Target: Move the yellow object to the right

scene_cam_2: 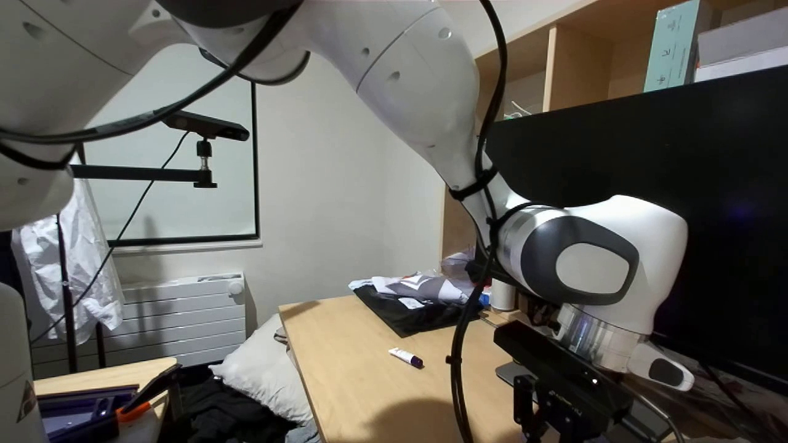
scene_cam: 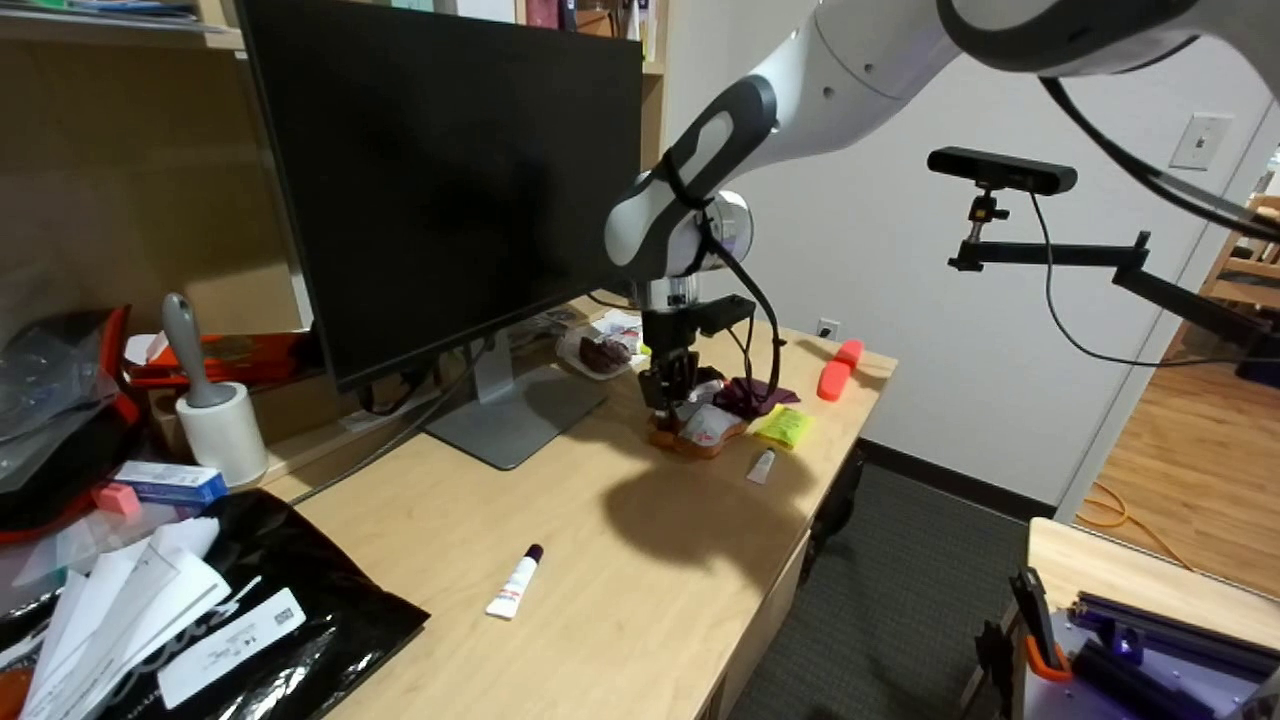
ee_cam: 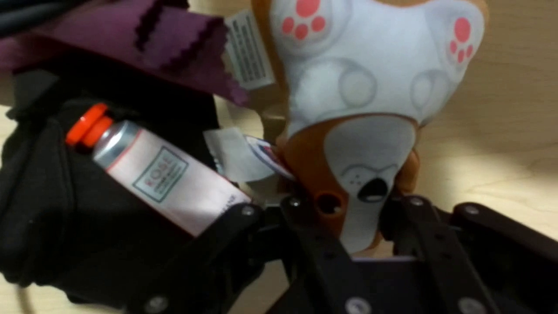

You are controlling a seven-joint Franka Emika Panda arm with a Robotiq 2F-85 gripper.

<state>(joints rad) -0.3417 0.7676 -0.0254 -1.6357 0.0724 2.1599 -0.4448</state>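
Observation:
The yellow object (ee_cam: 375,87) is an orange-yellow plush dog with a white belly, white muzzle and pink paw prints. In the wrist view it lies face up, with its head between my fingers. In an exterior view the yellow object (scene_cam: 708,428) is on the desk, partly hidden by my gripper (scene_cam: 664,412). In the wrist view my gripper (ee_cam: 351,213) is closing around both sides of the head, and the head is not yet squeezed. In an exterior view only the upper part of my gripper (scene_cam_2: 548,409) shows; the fingertips and toy are out of frame.
Beside the toy lie a maroon cloth (ee_cam: 187,52), a black pouch (ee_cam: 65,209) and a rose tube (ee_cam: 170,174). A yellow-green packet (scene_cam: 785,427), a small tube (scene_cam: 762,466) and a red case (scene_cam: 840,370) are nearby. A monitor (scene_cam: 450,190) stands behind; a white tube (scene_cam: 516,582) lies in front.

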